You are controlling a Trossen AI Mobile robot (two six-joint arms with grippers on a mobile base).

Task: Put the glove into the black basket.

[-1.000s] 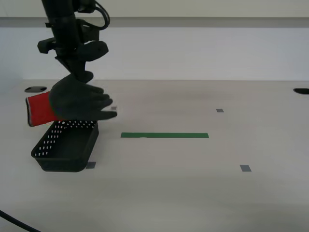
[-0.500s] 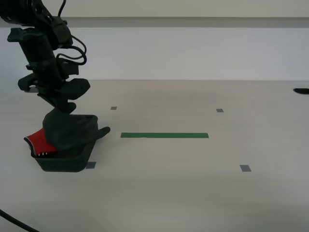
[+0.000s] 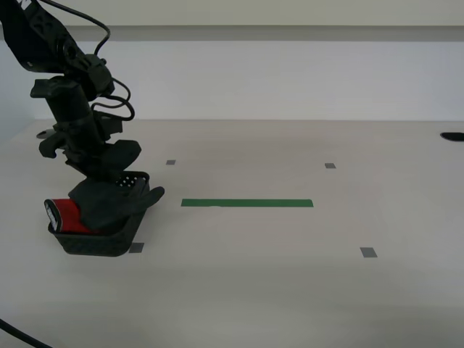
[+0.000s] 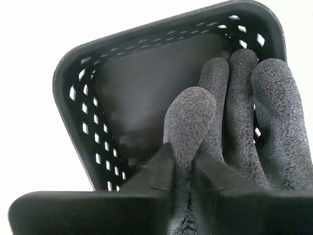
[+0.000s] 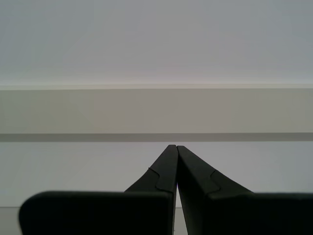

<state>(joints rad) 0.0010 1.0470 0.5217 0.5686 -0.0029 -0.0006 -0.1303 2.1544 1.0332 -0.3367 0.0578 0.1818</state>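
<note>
The black basket point(image 3: 98, 241) stands on the white table at the exterior view's left. The glove point(image 3: 110, 203) lies in it, its red cuff point(image 3: 65, 215) over the basket's near-left end and a dark finger over the right rim. My second gripper point(image 3: 109, 176) is just above the basket and shut on the glove. In the second wrist view the glove's fingers point(image 4: 239, 117) stretch into the basket point(image 4: 78, 83), pinched at my second gripper point(image 4: 182, 164). My first gripper point(image 5: 172, 148) is shut and empty, facing a blank wall.
A green tape strip point(image 3: 246, 203) lies on the table to the right of the basket. Small grey tape squares point(image 3: 369, 252) are scattered about. A dark hole point(image 3: 452, 136) sits at the table's far right. A cable point(image 3: 18, 332) crosses the near-left corner.
My second gripper has come down and to the exterior view's left with the glove. The glove hung above the basket one second ago and now rests in it.
</note>
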